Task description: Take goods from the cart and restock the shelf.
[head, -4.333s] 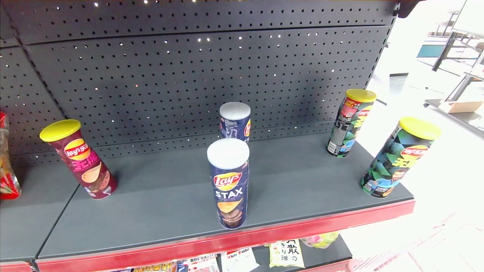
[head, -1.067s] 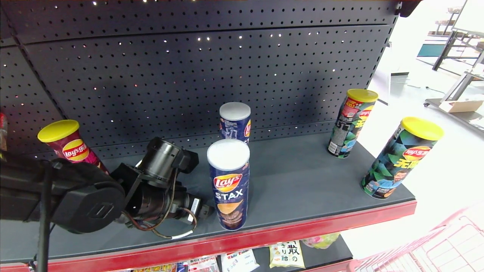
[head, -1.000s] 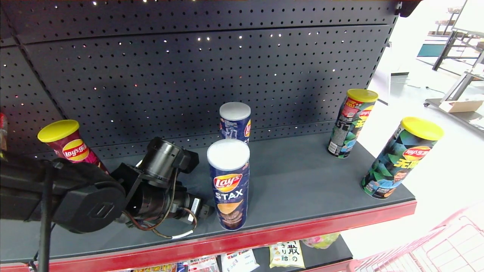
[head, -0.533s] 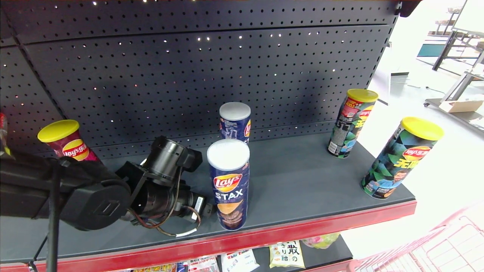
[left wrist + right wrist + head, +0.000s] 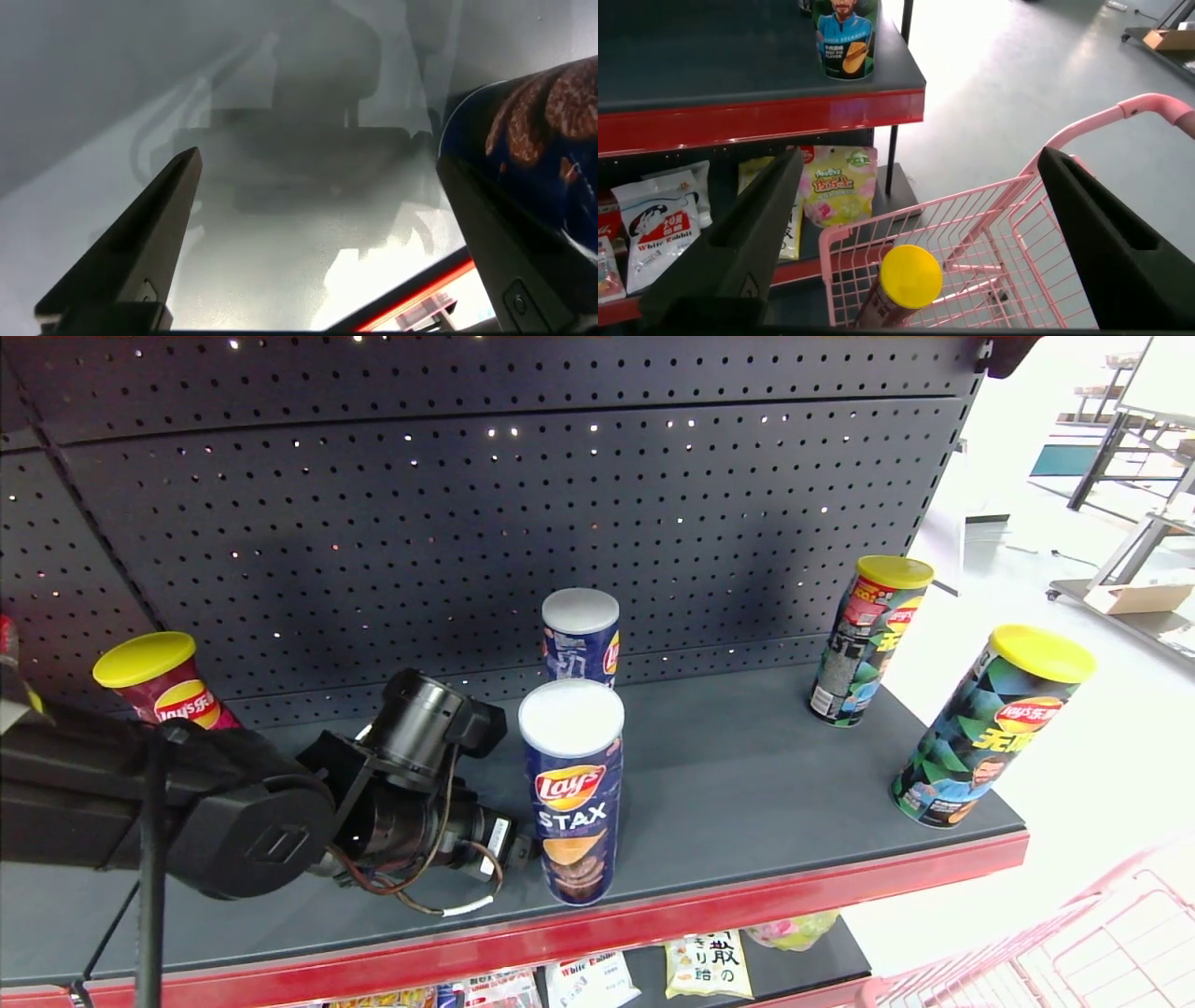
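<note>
Take the board of the dark grey metal shelf (image 5: 747, 784), with its red front lip and perforated back panel, as a dial with 12 at the panel. A pink wire cart (image 5: 1120, 943) stands off it at 5 o'clock, below the red lip. The black left arm (image 5: 233, 812) lies low over the board from 8 o'clock. Its wrist is just beside the front blue cylindrical chip can with a white lid (image 5: 571, 793), which stands upright at 6 o'clock near the lip.

A rear blue white-lidded can (image 5: 580, 635) stands at 12 o'clock by the panel. A maroon can with a yellow lid (image 5: 163, 686) stands at 9 o'clock, its lower part hidden behind the arm. The nearer green-and-black can with a yellow lid (image 5: 990, 728) stands at 3 o'clock by the front corner, and the farther green-and-black can (image 5: 868, 639) stands at 2 o'clock.

The left hand (image 5: 318, 159) has its fingers wide apart and grips nothing. The front blue can sits right at one finger (image 5: 505, 252), but I cannot tell whether they touch. The right hand (image 5: 920, 154) hangs above the cart, fingers spread and empty. Under it in the basket is a yellow-lidded can (image 5: 910, 275), lid toward the camera. Snack packets (image 5: 705, 961) lie on the lower shelf board at 6 o'clock.
</note>
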Controlling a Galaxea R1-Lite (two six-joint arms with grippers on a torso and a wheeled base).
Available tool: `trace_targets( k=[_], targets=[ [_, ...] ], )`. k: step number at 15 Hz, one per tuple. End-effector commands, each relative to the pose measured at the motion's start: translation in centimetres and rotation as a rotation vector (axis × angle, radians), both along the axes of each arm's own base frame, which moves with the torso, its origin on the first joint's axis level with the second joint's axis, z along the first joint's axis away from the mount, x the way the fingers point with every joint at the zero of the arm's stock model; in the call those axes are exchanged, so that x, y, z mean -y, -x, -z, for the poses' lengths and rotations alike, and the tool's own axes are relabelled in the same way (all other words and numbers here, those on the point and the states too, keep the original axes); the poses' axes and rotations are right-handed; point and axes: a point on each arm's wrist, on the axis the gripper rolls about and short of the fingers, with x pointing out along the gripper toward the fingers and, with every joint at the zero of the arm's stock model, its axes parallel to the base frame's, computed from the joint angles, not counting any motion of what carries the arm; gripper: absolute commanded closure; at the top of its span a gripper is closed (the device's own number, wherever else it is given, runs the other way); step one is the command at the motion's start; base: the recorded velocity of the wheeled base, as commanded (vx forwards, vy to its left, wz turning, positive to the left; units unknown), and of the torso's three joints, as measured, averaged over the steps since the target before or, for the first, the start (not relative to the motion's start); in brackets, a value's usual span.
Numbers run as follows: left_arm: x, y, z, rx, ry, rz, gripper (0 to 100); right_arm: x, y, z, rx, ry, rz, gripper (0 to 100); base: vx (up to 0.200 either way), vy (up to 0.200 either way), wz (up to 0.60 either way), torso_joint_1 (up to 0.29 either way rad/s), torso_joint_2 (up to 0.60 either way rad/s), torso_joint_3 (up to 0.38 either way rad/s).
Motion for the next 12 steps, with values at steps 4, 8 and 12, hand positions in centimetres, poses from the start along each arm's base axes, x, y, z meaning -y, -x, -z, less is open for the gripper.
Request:
trace_targets(
  k=[4,8,12],
  targets=[
    [0.44,-0.27,0.08,0.002,0.001,0.006,0,0.00,-0.01,-0.01,0.000,-0.002,0.000,0,0.000,0.000,0.00,0.000,0.00,0.000],
    [0.46,-0.30,0.10,0.002,0.001,0.006,0,0.00,-0.01,-0.01,0.000,-0.003,0.000,0,0.000,0.000,0.00,0.000,0.00,0.000],
    [0.27,-0.03,-0.17,0.003,0.013,-0.008,0,0.00,-0.01,-0.01,0.000,-0.003,0.000,0,0.000,0.000,0.00,0.000,0.00,0.000]
  ],
)
